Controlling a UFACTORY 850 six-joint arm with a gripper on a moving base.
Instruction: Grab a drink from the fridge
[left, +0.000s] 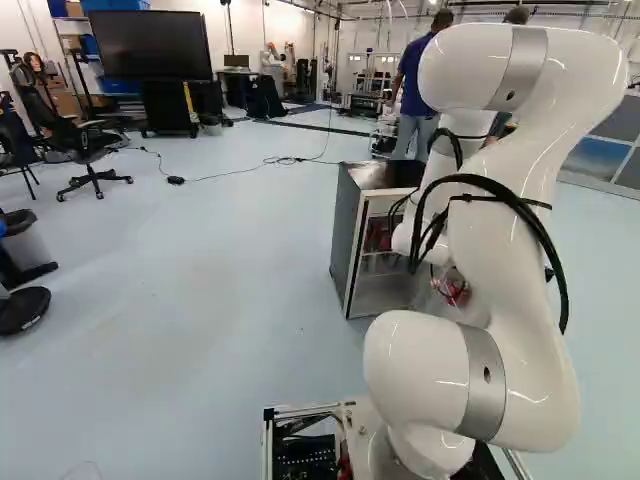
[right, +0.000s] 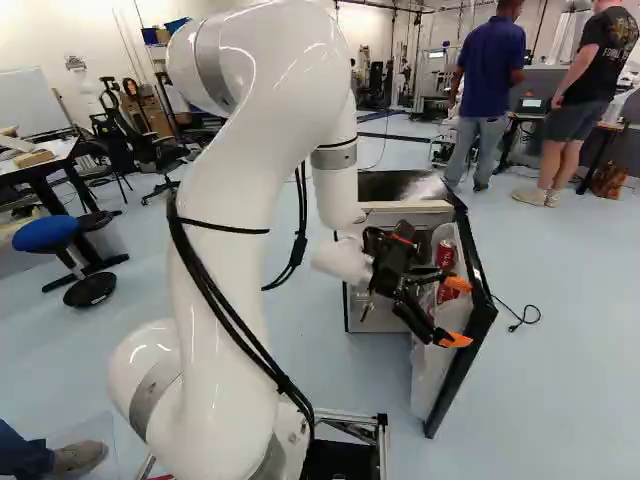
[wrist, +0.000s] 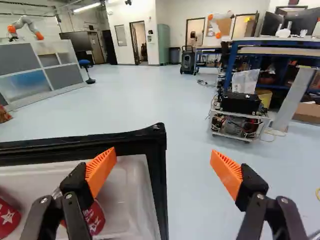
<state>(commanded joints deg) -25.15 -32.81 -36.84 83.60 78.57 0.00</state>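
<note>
Fingers (wrist: 101, 169) spread wide, black rim (wrist: 159, 175) of fridge door between them. Red cans (wrist: 93, 218) in white door shelf (wrist: 131, 200), near one finger. Fridge cabinet (left: 345, 240) open beside door. Black cable (right: 523, 319) on floor beyond door.

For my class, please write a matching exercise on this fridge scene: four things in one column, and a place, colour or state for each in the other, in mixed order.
Column 1
1. cans
2. fridge door
3. gripper
4. large flat screen

Column 2
A. open, holding nothing
B. black, across the room, at the upper left of the left base view
C. red, on the inner side of the door
D. swung out from the fridge cabinet

Right pairs
1-C
2-D
3-A
4-B
</note>
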